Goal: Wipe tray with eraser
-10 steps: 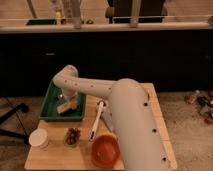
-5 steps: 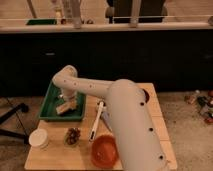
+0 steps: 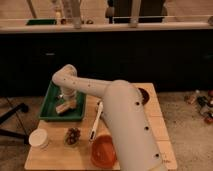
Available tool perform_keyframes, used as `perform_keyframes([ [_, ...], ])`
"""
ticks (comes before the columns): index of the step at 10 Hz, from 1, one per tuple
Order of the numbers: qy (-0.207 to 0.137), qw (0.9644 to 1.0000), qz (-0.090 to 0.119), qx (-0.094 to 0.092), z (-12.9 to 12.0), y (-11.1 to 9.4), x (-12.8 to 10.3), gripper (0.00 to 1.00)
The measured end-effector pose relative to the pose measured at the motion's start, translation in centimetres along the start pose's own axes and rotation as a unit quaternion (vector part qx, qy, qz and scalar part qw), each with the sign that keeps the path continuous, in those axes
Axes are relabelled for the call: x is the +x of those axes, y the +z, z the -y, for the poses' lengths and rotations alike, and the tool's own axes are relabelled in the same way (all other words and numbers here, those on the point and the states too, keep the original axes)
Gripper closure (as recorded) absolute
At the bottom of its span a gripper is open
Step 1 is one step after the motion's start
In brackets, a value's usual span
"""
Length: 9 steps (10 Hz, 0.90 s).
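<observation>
Over the tray [image 3: 52,98], hand [image 3: 68,99] points down onto eraser [image 3: 63,107]

Place: a robot test area, of a lab or office kind, is suggested.
Backdrop: a long dark counter [image 3: 150,55] with a pale ledge is seen behind a wooden table [image 3: 156,125].
Floor: speckled flooring [image 3: 185,132] is shown, and small clutter [image 3: 202,106] is seen at the right.
Equipment: a dark stand leg [image 3: 12,113] is seen at the left.
Gripper: the gripper [image 3: 67,99] is held low inside the tray [image 3: 47,113] on the table.
</observation>
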Motion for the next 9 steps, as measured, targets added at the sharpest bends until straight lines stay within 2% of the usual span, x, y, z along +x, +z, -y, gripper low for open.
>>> perform_keyframes([
  [1, 0.002, 1.0000, -0.005, 0.000, -0.3, 0.0, 0.0, 1.00],
  [6, 0.018, 0.9977, -0.066, 0.006, 0.0, -0.7, 2.1, 1.00],
  [9, 0.028, 0.9961, -0.083, 0.010, 1.5, -0.8, 3.3, 1.00],
])
